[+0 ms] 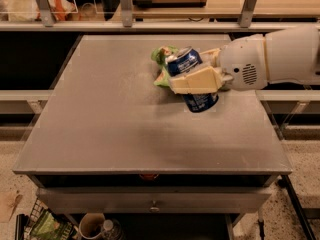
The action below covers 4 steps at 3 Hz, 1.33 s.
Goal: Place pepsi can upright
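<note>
The dark-blue pepsi can (186,63) with white print is held in my gripper (192,80), tilted, its silver top toward the upper left and its bottom end (201,102) sticking out below the cream fingers (194,81). It hangs a little above the grey table (110,129), right of centre. My white arm (270,59) comes in from the right. The gripper is shut on the can.
A green snack bag (161,59) lies on the table just behind and left of the can, partly hidden by it. A shelf rail (150,26) runs along the far edge. A basket and a cup (92,226) sit on the floor below the front.
</note>
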Each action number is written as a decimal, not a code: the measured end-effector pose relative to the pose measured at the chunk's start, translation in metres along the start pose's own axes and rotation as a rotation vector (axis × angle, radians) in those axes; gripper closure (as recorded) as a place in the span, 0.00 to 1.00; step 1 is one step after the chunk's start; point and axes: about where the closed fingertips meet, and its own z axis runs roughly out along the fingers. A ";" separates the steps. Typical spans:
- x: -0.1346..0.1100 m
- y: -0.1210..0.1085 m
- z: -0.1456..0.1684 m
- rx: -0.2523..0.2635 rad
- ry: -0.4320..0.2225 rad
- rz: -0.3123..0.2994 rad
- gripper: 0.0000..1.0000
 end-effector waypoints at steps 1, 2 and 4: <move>0.000 0.001 0.001 -0.005 0.002 -0.001 1.00; 0.008 0.002 0.000 0.022 -0.045 0.040 1.00; 0.038 0.009 0.001 0.108 -0.189 0.118 1.00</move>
